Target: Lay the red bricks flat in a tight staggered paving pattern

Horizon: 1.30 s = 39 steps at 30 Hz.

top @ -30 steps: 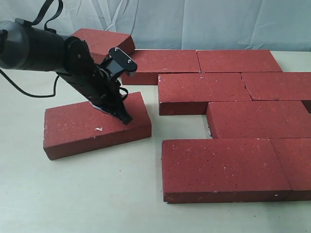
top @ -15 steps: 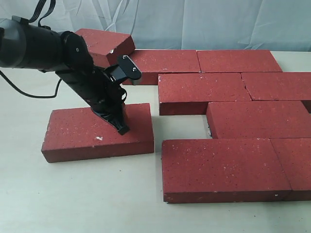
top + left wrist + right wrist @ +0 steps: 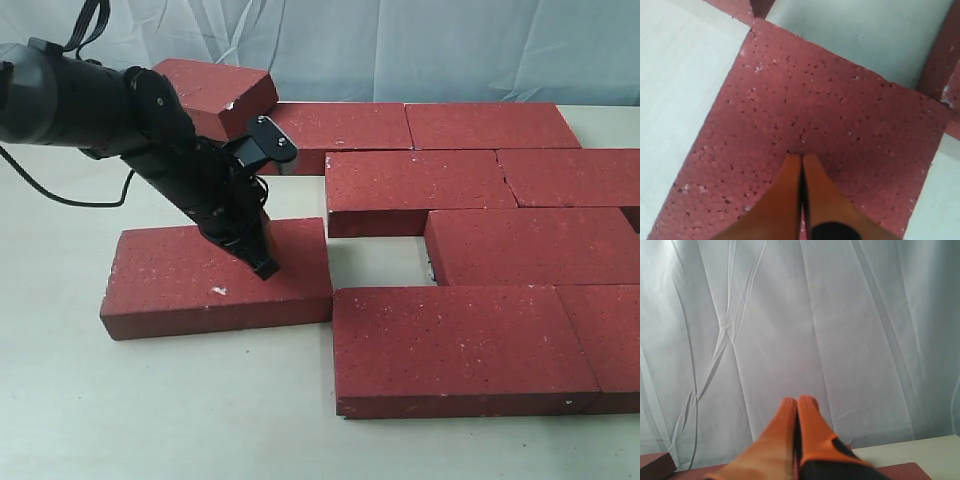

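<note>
A loose red brick [image 3: 215, 280] lies flat at the left, its right end nearly touching the front-row brick [image 3: 460, 345]. My left gripper [image 3: 265, 268] is shut, its tips pressing down on that loose brick's top; the left wrist view shows the shut orange fingers [image 3: 801, 160] on the speckled brick [image 3: 830, 110]. Several more red bricks [image 3: 420, 190] lie flat in staggered rows to the right. One brick [image 3: 215, 90] rests tilted at the back left. My right gripper [image 3: 798, 401] is shut, empty, facing a curtain, outside the exterior view.
A pale curtain [image 3: 400, 45] hangs behind the table. A gap of bare table [image 3: 375, 258] shows between the loose brick and the middle rows. The left arm's black cable [image 3: 60, 190] trails over the table at the left.
The left gripper has pushed the loose brick to the right and straightened it, closing the gap to the front-row brick. The other bricks have stayed put.
</note>
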Tool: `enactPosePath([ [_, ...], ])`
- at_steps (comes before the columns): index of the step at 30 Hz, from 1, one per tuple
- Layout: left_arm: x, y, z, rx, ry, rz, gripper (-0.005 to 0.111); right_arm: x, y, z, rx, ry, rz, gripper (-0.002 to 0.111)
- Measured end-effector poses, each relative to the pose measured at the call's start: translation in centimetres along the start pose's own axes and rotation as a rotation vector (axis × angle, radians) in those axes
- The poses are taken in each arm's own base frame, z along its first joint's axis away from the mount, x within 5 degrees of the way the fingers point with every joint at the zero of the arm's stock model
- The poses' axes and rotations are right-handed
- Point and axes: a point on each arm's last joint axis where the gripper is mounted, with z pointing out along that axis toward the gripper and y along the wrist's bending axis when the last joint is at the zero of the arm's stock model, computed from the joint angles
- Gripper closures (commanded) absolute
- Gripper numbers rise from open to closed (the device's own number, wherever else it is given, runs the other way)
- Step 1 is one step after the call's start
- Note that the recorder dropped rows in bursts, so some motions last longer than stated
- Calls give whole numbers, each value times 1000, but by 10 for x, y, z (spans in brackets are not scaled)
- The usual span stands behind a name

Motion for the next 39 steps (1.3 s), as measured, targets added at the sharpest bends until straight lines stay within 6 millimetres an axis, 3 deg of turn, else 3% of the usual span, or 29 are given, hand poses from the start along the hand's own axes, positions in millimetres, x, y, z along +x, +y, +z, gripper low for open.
enactPosePath([
  [28, -12, 7, 3, -65, -150, -43, 107, 0, 0, 0, 0, 0, 0, 109],
  [35, -17, -4, -27, -43, -144, 65, 107, 0, 0, 0, 0, 0, 0, 109],
  [39, -10, -14, -31, 56, -58, 194, 107, 0, 0, 0, 0, 0, 0, 109],
])
